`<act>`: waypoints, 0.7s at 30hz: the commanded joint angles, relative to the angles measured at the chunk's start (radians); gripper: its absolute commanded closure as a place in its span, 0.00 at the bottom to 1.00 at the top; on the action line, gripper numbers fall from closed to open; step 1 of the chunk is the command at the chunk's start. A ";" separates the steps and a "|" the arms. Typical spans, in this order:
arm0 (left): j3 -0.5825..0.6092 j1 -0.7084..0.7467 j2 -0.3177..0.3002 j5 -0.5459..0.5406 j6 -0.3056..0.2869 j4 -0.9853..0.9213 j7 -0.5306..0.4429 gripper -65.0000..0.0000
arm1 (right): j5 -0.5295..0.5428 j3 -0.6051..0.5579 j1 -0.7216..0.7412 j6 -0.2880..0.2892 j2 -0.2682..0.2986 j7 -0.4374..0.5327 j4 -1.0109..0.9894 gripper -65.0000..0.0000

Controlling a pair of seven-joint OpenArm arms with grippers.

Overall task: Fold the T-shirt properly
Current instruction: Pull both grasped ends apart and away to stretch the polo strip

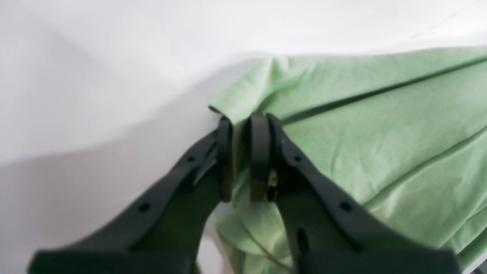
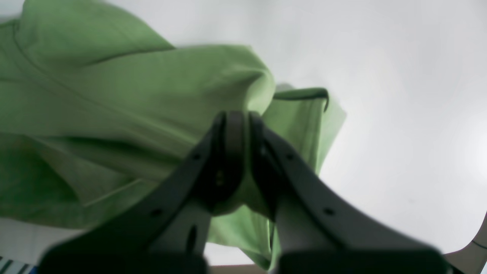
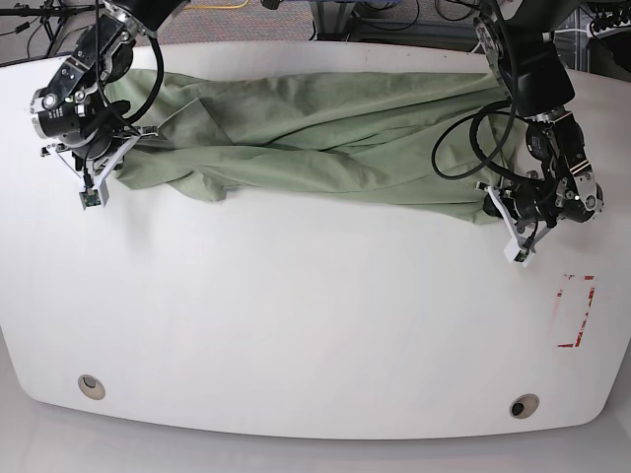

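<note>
The T-shirt (image 3: 315, 138), pale green and rumpled, is stretched in a long band across the far half of the white table (image 3: 315, 315). Its two ends are held by my grippers. In the left wrist view my left gripper (image 1: 245, 121) is shut on an edge of the T-shirt (image 1: 373, 125), with the cloth spreading right. On the base view's right, the left gripper (image 3: 496, 204) pinches the shirt's end. My right gripper (image 2: 241, 118) is shut on a bunched fold of the T-shirt (image 2: 114, 95). At the base view's left, the right gripper (image 3: 120, 150) holds the other end.
A red rectangular outline (image 3: 575, 310) is marked on the table near its right edge. Two round holes (image 3: 91, 386) (image 3: 524, 405) sit near the front edge. Black cables loop around the left arm (image 3: 473, 138); more cables and gear lie beyond the far edge.
</note>
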 commanded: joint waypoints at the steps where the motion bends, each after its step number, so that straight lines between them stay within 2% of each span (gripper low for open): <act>1: -0.001 -0.006 -0.010 0.032 0.002 0.006 0.021 0.90 | 0.014 0.002 -0.021 -0.001 0.015 0.013 0.020 1.00; 21: 0.001 -0.013 -0.010 0.029 0.002 0.009 0.025 0.90 | 0.008 -0.001 -0.179 -0.001 0.012 0.019 0.006 1.00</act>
